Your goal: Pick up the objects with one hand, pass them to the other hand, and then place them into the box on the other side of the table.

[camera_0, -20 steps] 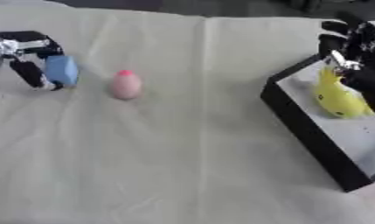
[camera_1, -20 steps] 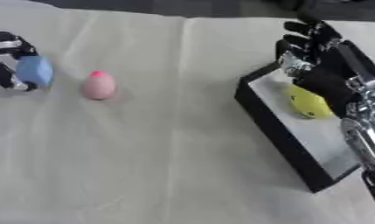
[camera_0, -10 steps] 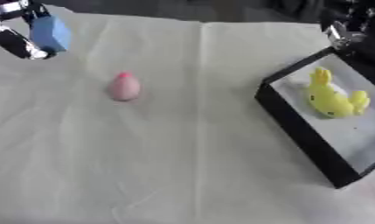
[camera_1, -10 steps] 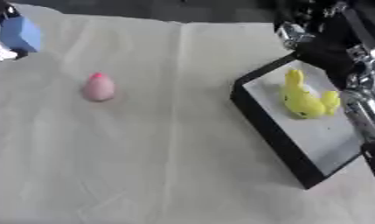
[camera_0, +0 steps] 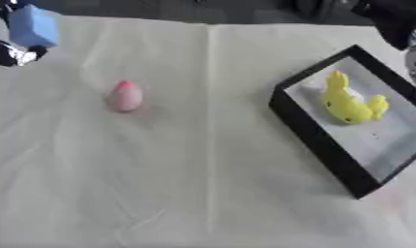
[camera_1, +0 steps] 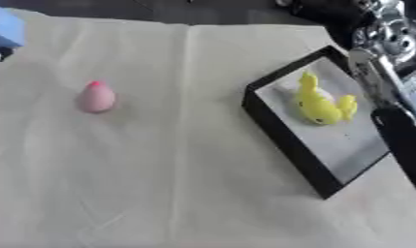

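My left hand (camera_0: pixel 9 52) shows only in part at the far left edge, shut on a light blue block (camera_0: pixel 31 27) held above the table. On the white cloth left of centre lies a pink egg-shaped toy (camera_0: pixel 124 96). A black box (camera_0: pixel 316 140) with a grey floor stands at the right, and a yellow toy (camera_0: pixel 350 100) lies inside it. My right arm (camera_1: pixel 387 53) comes in from the upper right beside the box. The right hand (camera_1: pixel 329 10) is a large silver shape at the upper right edge, over the box's right corner.
A white cloth (camera_0: pixel 202 184) with a lengthwise crease covers the table. Its dark far edge runs along the top of the views. The black forearm (camera_1: pixel 404 140) hangs over the box's right side.
My left hand has raised the blue block off the cloth, up toward the far left corner. The right hand has moved up and toward the right edge.
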`<state>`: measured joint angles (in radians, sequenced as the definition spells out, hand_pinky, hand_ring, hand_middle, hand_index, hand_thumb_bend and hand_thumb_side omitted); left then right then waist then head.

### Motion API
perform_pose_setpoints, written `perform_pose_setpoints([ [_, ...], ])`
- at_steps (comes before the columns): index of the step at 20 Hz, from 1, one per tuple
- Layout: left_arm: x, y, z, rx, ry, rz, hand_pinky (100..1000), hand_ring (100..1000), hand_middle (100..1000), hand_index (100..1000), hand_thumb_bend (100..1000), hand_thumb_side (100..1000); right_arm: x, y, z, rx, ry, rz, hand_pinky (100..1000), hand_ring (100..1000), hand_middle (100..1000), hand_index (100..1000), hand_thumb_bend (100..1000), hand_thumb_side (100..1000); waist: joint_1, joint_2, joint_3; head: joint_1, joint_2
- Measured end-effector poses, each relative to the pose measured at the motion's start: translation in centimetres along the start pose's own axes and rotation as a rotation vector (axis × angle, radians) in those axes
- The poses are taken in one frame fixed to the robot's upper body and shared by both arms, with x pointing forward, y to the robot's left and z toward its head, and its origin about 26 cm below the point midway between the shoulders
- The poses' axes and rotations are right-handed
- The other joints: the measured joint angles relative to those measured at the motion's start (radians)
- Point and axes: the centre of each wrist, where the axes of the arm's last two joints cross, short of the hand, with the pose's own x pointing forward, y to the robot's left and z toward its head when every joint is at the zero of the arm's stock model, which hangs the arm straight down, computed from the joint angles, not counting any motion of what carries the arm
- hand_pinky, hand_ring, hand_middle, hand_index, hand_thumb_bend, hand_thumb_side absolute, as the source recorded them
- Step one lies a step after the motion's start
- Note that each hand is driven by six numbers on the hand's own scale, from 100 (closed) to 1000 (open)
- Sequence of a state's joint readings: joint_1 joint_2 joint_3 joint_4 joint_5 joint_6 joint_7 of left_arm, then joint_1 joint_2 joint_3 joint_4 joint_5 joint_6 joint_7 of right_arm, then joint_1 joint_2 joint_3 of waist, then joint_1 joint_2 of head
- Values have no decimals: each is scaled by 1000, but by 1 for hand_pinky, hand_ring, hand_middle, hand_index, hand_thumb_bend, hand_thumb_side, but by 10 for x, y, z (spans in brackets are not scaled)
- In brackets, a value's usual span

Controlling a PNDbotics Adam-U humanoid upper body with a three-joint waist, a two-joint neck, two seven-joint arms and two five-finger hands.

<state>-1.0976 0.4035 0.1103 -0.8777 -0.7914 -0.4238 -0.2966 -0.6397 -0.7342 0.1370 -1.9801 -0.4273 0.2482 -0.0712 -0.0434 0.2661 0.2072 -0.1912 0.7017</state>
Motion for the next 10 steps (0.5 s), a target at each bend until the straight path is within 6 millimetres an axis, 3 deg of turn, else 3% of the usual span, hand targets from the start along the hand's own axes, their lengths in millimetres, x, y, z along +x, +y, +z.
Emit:
perform_pose_setpoints([
  [5,22,-27,1,108,-120,35,729,499,461,635,153,100,3,17,-22,110,48,-7,996,1000,1000,1000,168,354,3,-6,7,-23,11],
  [10,50,-46,1,204,-207,31,718,505,471,629,183,100,-12,43,-45,194,149,-32,998,1000,1000,1000,188,377,6,-7,10,-48,20],
])
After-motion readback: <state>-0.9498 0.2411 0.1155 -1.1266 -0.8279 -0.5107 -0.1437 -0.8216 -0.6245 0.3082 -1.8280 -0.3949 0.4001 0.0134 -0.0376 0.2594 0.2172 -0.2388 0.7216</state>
